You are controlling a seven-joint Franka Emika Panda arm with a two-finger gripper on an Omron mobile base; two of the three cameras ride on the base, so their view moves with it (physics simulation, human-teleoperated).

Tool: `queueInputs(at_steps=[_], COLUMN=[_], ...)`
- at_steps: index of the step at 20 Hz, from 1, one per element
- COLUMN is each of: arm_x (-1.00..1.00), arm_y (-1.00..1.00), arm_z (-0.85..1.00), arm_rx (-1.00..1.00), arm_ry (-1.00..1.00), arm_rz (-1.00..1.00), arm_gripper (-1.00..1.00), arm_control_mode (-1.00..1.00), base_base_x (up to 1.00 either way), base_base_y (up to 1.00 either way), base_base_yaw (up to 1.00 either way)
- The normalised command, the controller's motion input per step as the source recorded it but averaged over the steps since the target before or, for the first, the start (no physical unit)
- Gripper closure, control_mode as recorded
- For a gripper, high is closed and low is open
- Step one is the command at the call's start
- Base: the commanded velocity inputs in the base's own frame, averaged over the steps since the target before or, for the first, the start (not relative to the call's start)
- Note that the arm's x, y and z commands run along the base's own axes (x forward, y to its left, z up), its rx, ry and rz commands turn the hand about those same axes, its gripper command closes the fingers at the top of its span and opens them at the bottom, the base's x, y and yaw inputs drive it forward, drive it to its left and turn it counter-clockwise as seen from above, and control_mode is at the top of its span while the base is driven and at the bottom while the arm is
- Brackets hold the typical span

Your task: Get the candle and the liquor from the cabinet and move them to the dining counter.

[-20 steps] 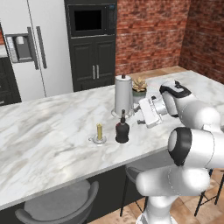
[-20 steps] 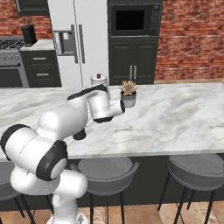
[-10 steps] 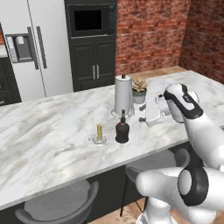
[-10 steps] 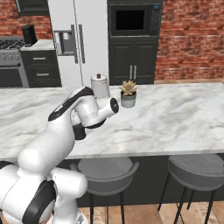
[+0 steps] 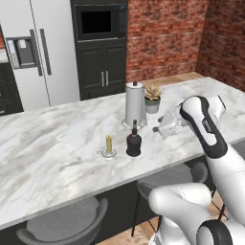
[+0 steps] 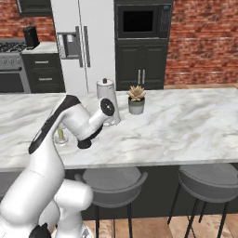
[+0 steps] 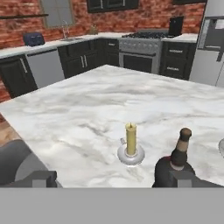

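Note:
The pale-yellow candle (image 5: 108, 145) on its whitish saucer and the squat black liquor bottle (image 5: 133, 142) stand side by side on the marble dining counter (image 5: 57, 143). My gripper (image 5: 161, 127) hovers just right of the bottle, open and holding nothing. In the hand view the candle (image 7: 131, 141) sits at centre, the liquor (image 7: 179, 159) is right behind my right fingertip (image 7: 183, 178), and the counter (image 7: 87, 100) stretches away. From the right base view the candle (image 6: 61, 135) shows in the crook of my arm. The cabinet is out of view.
A tall paper towel roll and a small potted succulent (image 5: 152, 98) stand just behind the bottle. Grey stools (image 6: 111, 181) sit under the counter's near edge. A fridge (image 5: 28, 52) and black cupboards (image 5: 103, 76) line the far wall.
My arm's elbow has swung up and to the right, and the hand has drawn slightly right, away from the bottle. Candle and bottle have not moved.

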Motion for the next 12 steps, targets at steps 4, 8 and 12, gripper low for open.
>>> queueInputs(at_steps=[4,8,12], arm_x=[-0.47,-0.47,-0.48], arm_y=[-0.01,0.0,0.0], arm_z=[0.31,0.32,0.3], arm_rx=[0.0,0.0,0.0], arm_ry=[0.14,0.14,0.12], arm_rz=[-0.09,-0.08,-0.08], arm_gripper=[-1.0,-1.0,-1.0], arm_control_mode=[-1.0,-1.0,-1.0], base_base_x=[0.0,0.0,0.0], base_base_y=[0.0,0.0,0.0], base_base_yaw=[0.0,0.0,0.0])
